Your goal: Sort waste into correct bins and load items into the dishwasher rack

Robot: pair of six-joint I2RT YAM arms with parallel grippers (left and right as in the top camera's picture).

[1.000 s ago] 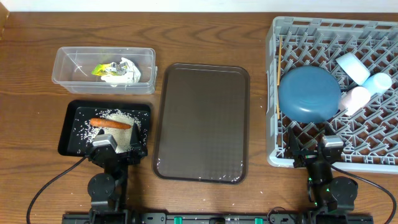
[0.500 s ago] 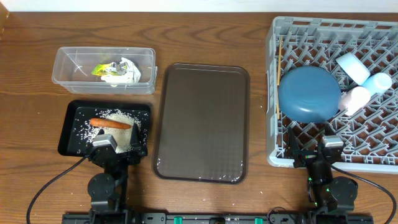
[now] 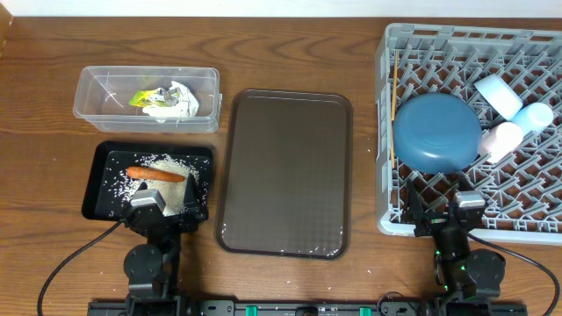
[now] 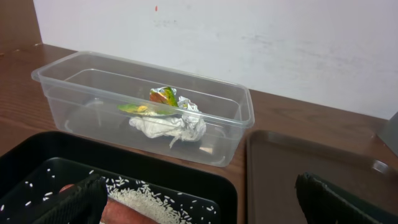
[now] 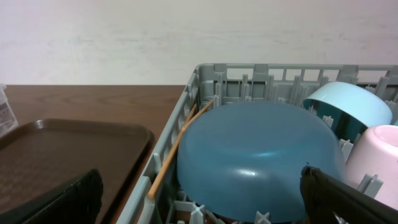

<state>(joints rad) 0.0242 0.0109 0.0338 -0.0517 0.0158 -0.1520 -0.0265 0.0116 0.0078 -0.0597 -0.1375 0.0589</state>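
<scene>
The grey dishwasher rack [image 3: 527,39] holds the upturned blue bowl [image 3: 436,132], two light-blue cups [image 3: 534,116], a pink cup [image 3: 497,92] [image 3: 502,139] and the wooden chopsticks [image 3: 393,105]. The bowl [image 5: 261,158], chopsticks [image 5: 177,146] and light-blue cups [image 5: 348,106] also show in the right wrist view. The clear tub [image 3: 92,110] holds crumpled tissue [image 3: 183,101] and the yellow-green wrapper [image 3: 145,98]. The black tray [image 3: 95,189] holds the carrot [image 3: 156,174] and rice [image 3: 171,167]. My left gripper [image 3: 167,206] is open and empty at the black tray's near edge. My right gripper [image 3: 441,211] is open and empty at the rack's near edge.
A large dark brown serving tray [image 3: 285,171] lies between the bins and the rack. The white wall runs along the table's far edge.
</scene>
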